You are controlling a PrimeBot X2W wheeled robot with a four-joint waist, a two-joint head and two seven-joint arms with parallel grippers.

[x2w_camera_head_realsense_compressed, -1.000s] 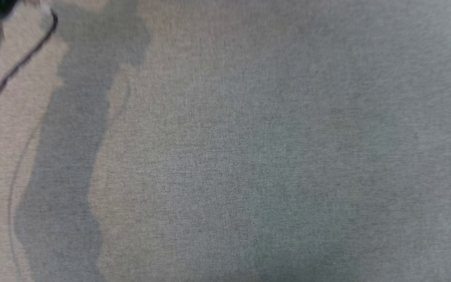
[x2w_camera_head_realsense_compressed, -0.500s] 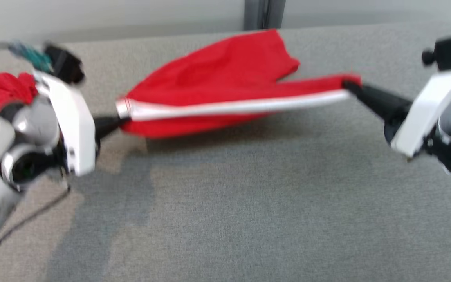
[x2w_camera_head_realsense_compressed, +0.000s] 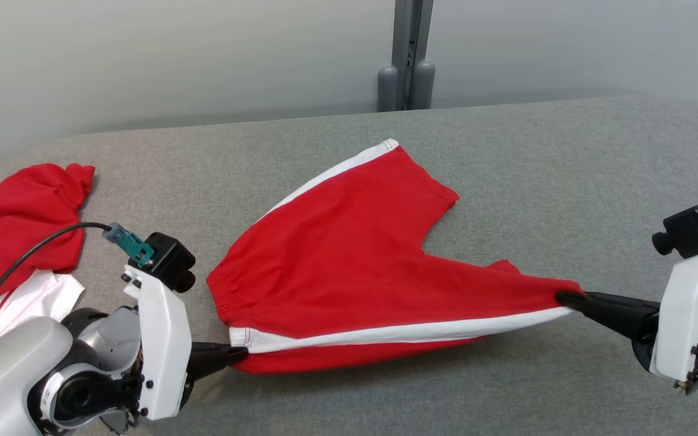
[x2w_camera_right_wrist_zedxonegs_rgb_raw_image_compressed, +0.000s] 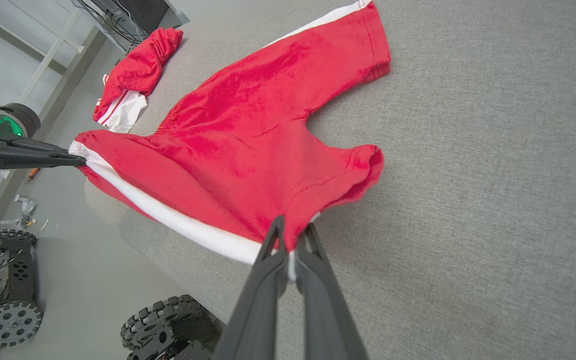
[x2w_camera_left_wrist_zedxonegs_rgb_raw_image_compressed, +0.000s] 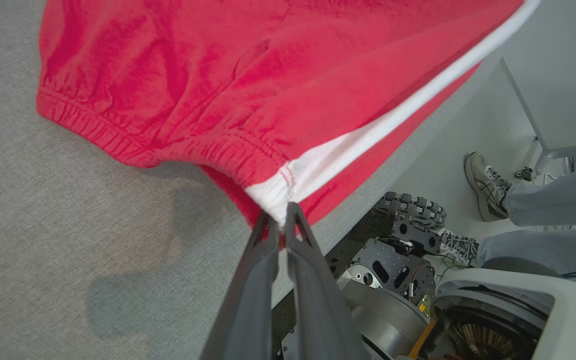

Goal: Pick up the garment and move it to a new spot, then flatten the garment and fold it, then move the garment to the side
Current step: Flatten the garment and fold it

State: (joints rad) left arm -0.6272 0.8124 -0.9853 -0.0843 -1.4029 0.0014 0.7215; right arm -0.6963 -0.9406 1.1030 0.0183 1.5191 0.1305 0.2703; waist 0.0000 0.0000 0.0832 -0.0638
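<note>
Both arms reach inward, low over the table (x2w_camera_head_realsense_compressed: 567, 169). The left gripper (x2w_camera_head_realsense_compressed: 235, 355) is pinched on the waistband corner of the red shorts (x2w_camera_head_realsense_compressed: 349, 266), the right gripper (x2w_camera_head_realsense_compressed: 567, 298) is clamped on a leg hem, and the fabric's stretched between the fingertips.

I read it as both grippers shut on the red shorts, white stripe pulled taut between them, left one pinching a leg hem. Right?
Not quite. The left gripper pinches the gathered waistband of the red shorts, at the end of the white stripe, as the left wrist view shows. The rest stands: the right gripper is shut on them too, with the stripe taut between.
</note>
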